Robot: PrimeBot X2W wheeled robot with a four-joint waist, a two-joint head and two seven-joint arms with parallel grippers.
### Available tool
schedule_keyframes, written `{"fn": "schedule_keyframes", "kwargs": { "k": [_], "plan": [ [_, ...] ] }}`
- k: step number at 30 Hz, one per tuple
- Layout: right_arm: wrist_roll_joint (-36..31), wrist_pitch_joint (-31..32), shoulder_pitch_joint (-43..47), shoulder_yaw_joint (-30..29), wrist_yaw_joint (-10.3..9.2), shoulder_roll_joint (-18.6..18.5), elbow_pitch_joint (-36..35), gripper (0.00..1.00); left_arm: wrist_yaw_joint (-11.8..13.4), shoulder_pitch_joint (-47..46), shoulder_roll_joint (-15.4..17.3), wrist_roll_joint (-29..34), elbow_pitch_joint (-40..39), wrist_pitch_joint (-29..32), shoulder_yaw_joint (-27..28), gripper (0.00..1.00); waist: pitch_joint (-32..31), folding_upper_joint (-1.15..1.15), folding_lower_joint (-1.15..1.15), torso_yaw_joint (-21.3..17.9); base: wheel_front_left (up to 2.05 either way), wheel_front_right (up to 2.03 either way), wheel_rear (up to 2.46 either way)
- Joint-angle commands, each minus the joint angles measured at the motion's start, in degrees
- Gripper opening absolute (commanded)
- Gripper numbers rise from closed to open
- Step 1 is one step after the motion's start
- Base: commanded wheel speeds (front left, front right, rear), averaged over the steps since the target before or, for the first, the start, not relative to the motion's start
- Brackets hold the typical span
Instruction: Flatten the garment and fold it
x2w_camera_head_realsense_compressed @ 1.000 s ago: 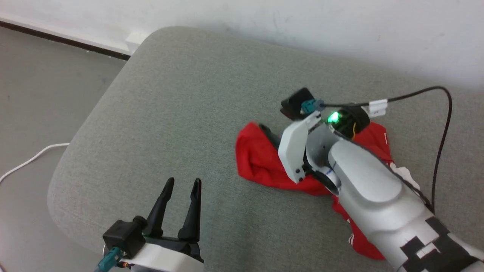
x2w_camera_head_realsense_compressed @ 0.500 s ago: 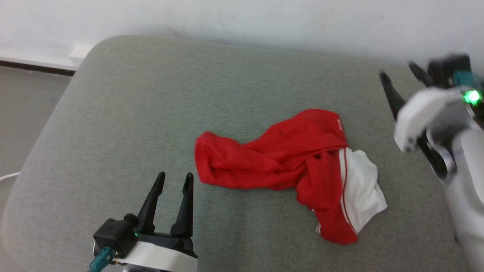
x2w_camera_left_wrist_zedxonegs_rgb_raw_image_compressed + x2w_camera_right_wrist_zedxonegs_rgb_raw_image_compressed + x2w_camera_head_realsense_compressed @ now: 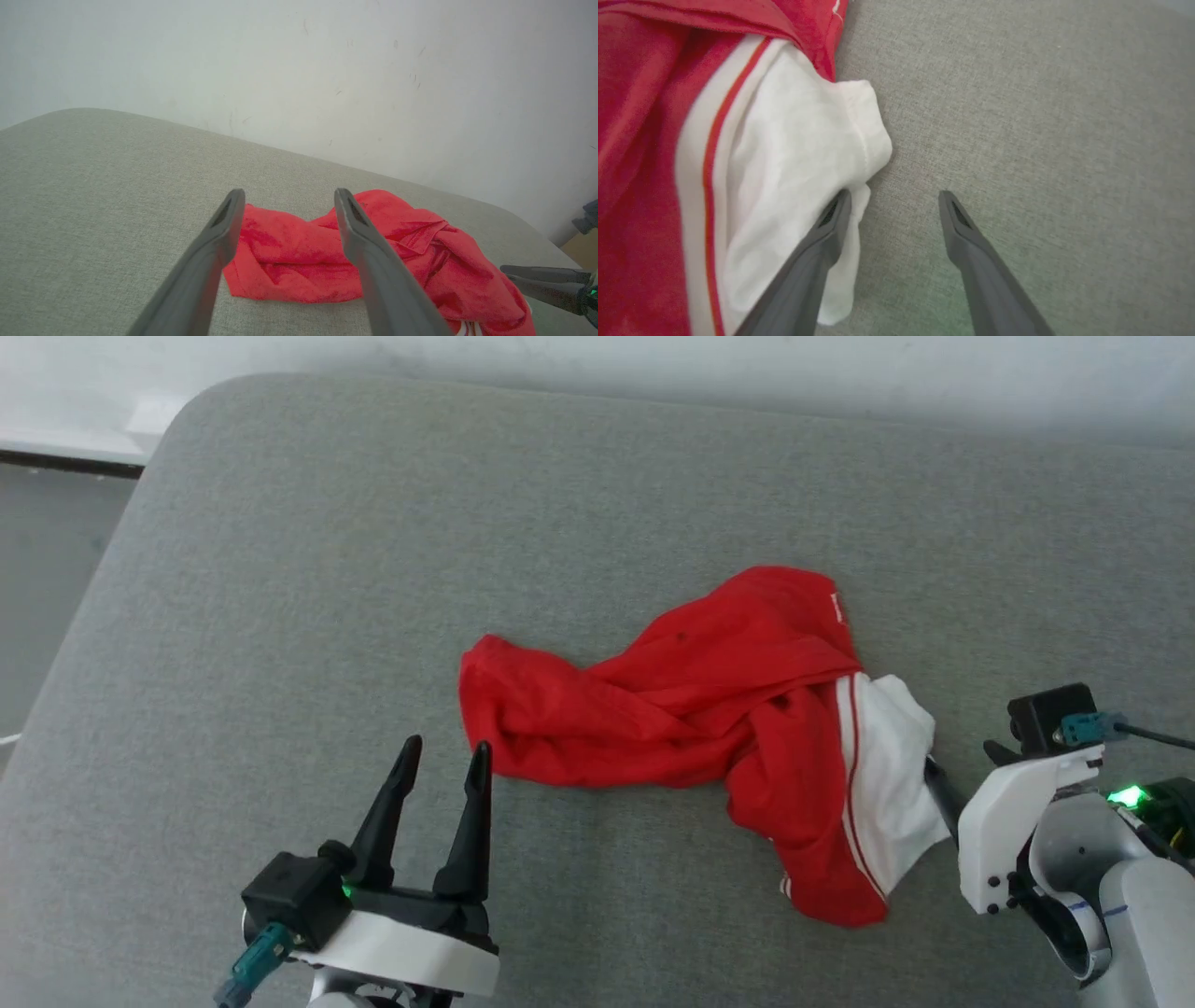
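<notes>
Jaws wide, empty: left gripper [image 3: 448,747] near garment [image 3: 672,709], right gripper [image 3: 894,196] at sleeve [image 3: 784,140].

No writing, brand or number can be read anywhere. The crumpled red garment [image 3: 709,709] has a small white mark [image 3: 835,608] near its far edge, too small to make out as letters or digits.

The garment [image 3: 691,709] lies on the cushion [image 3: 373,569], between left claw [image 3: 445,751] and right claw [image 3: 894,198].
</notes>
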Motion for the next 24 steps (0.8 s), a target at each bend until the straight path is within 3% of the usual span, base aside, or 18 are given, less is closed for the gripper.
{"fn": "schedule_keyframes", "kwargs": {
  "k": [1, 4, 7, 10, 17, 24],
  "plan": [
    [0.0, 0.0, 0.3, -0.1, -0.06, 0.0, -0.2, 1.0, -0.5, -0.6, -0.1, -0.1, 0.2, -0.3, -0.1, 1.0, 0.7, 0.0, 0.0, 1.1, 0.0, 0.0, 0.0],
    [0.1, 1.0, 0.9, 0.9, -0.06, 0.5, 0.6, 1.0, -0.6, -0.8, -0.1, -0.1, 0.6, -0.3, -0.2, 1.0, 0.9, 0.0, 0.0, 2.0, 0.0, 0.0, 0.0],
    [1.0, 3.3, 1.3, 2.4, -0.06, 1.1, 1.4, 0.0, -0.6, -0.7, -0.1, -0.1, 0.8, -0.3, 0.1, 1.0, 0.6, 0.0, 0.0, 2.3, 0.0, 0.0, 0.0],
    [0.9, 4.4, 1.5, 2.4, -0.06, 1.4, 1.7, 0.0, -0.7, -0.3, -0.1, -0.1, 1.3, -0.3, 0.2, 1.0, -0.4, 0.0, 0.0, 2.1, 0.0, 0.0, 0.0],
    [-2.0, 0.8, 0.3, -1.5, -0.06, 1.2, 0.7, 0.0, -0.7, 1.7, -0.1, 0.4, 1.8, -0.3, 0.9, 1.0, -4.8, 0.0, 0.0, -0.9, 0.0, 0.0, 0.0],
    [-7.1, -2.4, 0.1, -11.1, -0.06, -2.6, -2.3, 0.0, -0.8, 4.1, 0.0, 1.4, 1.4, -0.3, 1.6, 1.0, -8.4, 0.0, 0.0, -4.4, 0.0, 0.0, 0.0]
  ]
}}
